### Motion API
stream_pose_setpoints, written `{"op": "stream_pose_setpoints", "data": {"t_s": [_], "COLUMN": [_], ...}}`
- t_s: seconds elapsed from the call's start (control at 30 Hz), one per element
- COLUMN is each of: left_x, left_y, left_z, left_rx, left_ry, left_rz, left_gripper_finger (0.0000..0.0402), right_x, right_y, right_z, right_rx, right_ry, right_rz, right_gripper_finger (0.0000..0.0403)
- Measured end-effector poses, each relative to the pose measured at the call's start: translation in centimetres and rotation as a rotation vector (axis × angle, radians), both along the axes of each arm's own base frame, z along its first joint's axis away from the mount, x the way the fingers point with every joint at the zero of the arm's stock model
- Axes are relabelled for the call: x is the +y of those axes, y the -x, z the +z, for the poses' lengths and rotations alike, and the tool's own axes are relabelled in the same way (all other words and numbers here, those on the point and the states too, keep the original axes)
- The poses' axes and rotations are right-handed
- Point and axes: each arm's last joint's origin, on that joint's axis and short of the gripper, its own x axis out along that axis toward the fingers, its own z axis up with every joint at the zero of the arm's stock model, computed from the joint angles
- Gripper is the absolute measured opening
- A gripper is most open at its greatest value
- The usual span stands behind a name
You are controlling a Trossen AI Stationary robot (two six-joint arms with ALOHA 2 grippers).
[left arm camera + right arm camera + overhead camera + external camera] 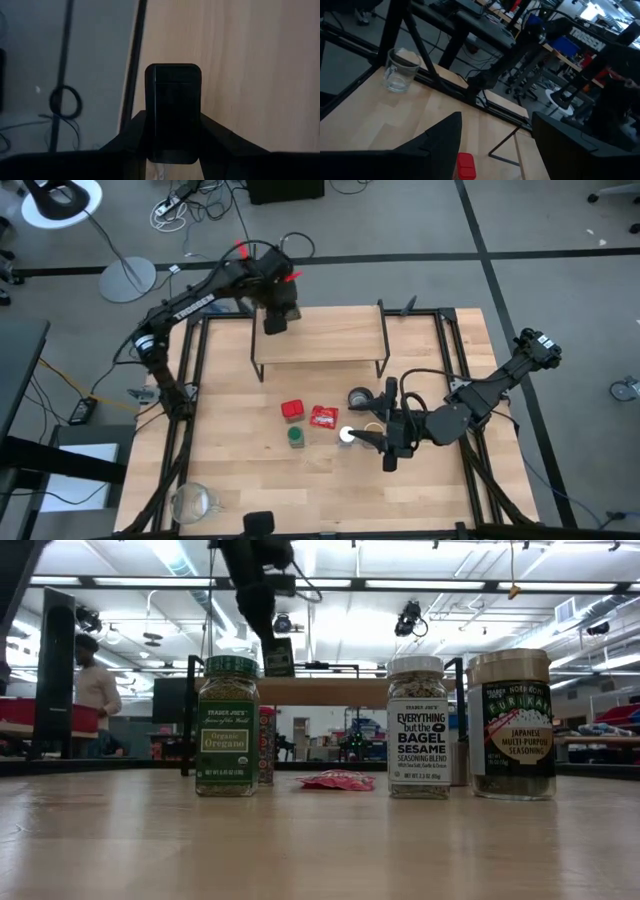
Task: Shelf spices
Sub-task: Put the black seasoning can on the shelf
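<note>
Hovering over the left end of the low shelf [320, 335] with its light wooden plank top and thin black legs, the left gripper [275, 320] is clamped on a small dark square tin [173, 112], which sits upright between its 2 fingers above the plank. In the low view the same tin [279, 658] hangs just above the shelf's top edge.

The right gripper [388, 442] is held high over the front right part of the big wooden tabletop [250, 480], its fingers spread apart and empty.

The spices stand on the tabletop in front of the shelf: a white-capped clear jar of bagel sesame seasoning, a red tin [292, 409], a green-lidded glass jar [296, 437] of oregano just in front of it, and a wider tan-lidded jar [511, 725]. A flat red packet [324, 417] lies between the red tin and the white-capped jar. A clear glass cup [192, 500] stands near the table's front left corner.
</note>
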Motion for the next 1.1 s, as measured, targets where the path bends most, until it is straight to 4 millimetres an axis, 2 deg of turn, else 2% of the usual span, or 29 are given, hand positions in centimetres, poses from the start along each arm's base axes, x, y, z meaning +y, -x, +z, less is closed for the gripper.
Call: {"op": "stream_pose_setpoints", "data": {"t_s": [0.13, 0.33, 0.63, 0.9, 1.1], "left_x": [0.9, 1.6, 2.3, 2.0, 2.0], "left_y": [-1.3, -2.3, -1.5, -1.2, -1.1], "left_z": [-1.3, -1.1, -0.7, -0.8, -0.8], "left_rx": [0.068, 0.092, 0.105, 0.133, 0.139], "left_ry": [0.041, 0.049, 0.050, 0.088, 0.079], "left_rz": [0.002, 0.002, 0.015, 0.023, 0.029], "left_gripper_finger": [0.0121, 0.0121, 0.0121, 0.0123, 0.0169], "right_x": [0.0, 0.0, 0.0, 0.0, 0.0], "right_y": [0.0, 0.0, 0.1, 0.1, 0.1], "right_z": [0.0, -0.2, -0.3, -0.3, -0.3], "right_rx": [0.000, 0.014, 0.025, 0.025, 0.024], "right_ry": [0.000, 0.006, 0.007, 0.007, 0.006], "right_rz": [0.000, 0.000, 0.007, 0.008, 0.007], "right_gripper_finger": [0.0240, 0.0240, 0.0240, 0.0240, 0.0240]}}
